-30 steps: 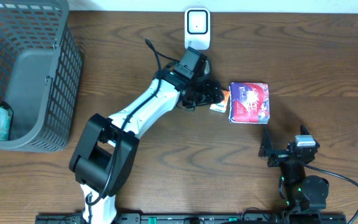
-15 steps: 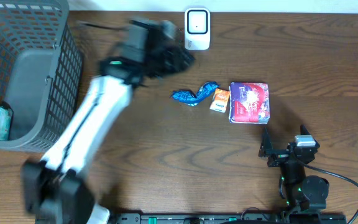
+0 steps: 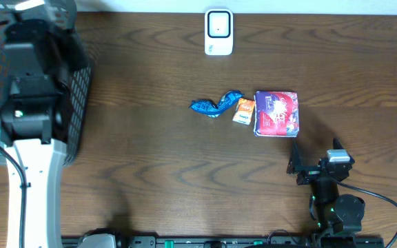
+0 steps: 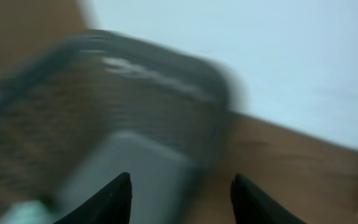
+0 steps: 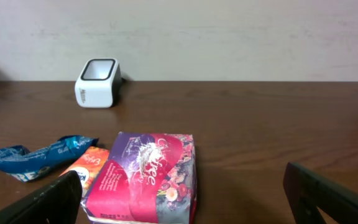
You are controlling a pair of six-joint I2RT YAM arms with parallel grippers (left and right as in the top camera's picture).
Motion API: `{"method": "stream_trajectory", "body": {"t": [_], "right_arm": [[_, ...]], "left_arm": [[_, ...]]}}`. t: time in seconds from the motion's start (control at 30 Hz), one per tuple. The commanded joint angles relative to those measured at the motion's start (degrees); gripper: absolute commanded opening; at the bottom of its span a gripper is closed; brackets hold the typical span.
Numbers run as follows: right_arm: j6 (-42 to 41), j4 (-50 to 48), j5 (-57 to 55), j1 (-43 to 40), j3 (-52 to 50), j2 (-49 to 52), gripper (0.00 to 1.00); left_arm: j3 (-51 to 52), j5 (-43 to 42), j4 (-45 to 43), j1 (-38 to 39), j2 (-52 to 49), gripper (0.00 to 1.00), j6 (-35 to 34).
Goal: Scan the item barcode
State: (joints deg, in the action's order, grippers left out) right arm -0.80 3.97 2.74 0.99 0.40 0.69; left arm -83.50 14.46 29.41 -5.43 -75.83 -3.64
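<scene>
While your left gripper (image 4: 182,182) hangs over the basket (image 3: 78,83) at the upper left with fingers parted and gripping nothing, the purple pack (image 3: 276,114), orange packet (image 3: 243,111) and blue wrapper (image 3: 216,105) lie mid-frame, well below the scanner (image 3: 218,31) at top centre, and your right gripper (image 5: 182,179) sits lower right, fingers spread wide.
</scene>
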Motion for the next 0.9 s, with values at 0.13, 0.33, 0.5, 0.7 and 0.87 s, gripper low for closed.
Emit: {"method": "stream_trajectory", "body": {"t": [0.13, 0.33, 0.5, 0.7, 0.87], "right_arm": [[0.4, 0.2, -0.3, -0.5, -0.1, -0.3, 0.99], [0.4, 0.2, -0.3, -0.5, -0.1, -0.3, 0.99], [0.4, 0.2, -0.3, -0.5, -0.1, -0.3, 0.99], [0.4, 0.2, -0.3, -0.5, -0.1, -0.3, 0.99], [0.4, 0.2, -0.3, -0.5, -0.1, -0.3, 0.99]], "left_arm": [[-0.9, 13.5, 1.7, -10.3, -8.6, 0.52, 16.9], [-0.9, 17.0, 8.0, -17.8, -16.7, 0.58, 16.9], [-0.8, 16.9, 11.5, -23.0, -20.4, 0.58, 15.3], [0.1, 6.3, 12.5, -25.5, -22.0, 0.57, 17.2], [2.4, 6.4, 11.5, -27.3, -24.3, 0.57, 20.2]]}}
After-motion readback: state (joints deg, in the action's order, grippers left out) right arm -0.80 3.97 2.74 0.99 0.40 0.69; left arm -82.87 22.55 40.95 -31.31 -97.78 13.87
